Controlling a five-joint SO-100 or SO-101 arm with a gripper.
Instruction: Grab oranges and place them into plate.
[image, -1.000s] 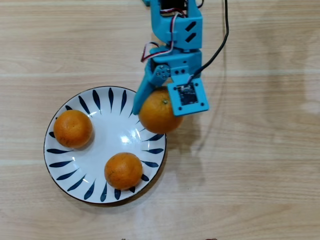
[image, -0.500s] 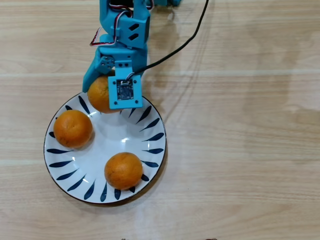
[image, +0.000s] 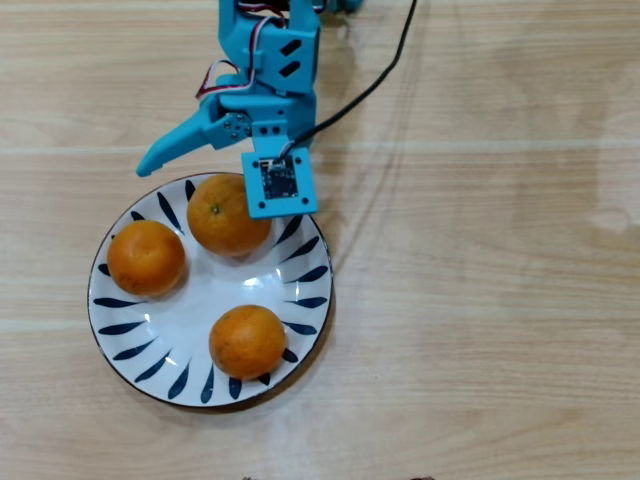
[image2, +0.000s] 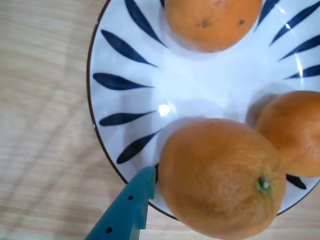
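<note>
Three oranges lie in the blue-and-white plate (image: 216, 283) in the overhead view: the largest one (image: 228, 213) at the top rim, another (image: 146, 257) at the left, the last (image: 247, 341) at the bottom. My blue gripper (image: 215, 190) hovers over the plate's top edge, open, its moving finger swung out left and clear of the big orange. The wrist view shows that big orange (image2: 220, 180) close below on the plate (image2: 200, 85), beside one teal finger (image2: 132, 197), with the other two oranges (image2: 212, 20) (image2: 292, 132) further in.
The plate rests on a light wooden tabletop (image: 480, 300). A black cable (image: 370, 85) trails from the arm toward the upper right. The arm body (image: 270, 60) enters from the top edge.
The gripper carried the big orange leftward from the plate's right rim to its top edge, then opened. The orange now lies loose in the plate.
</note>
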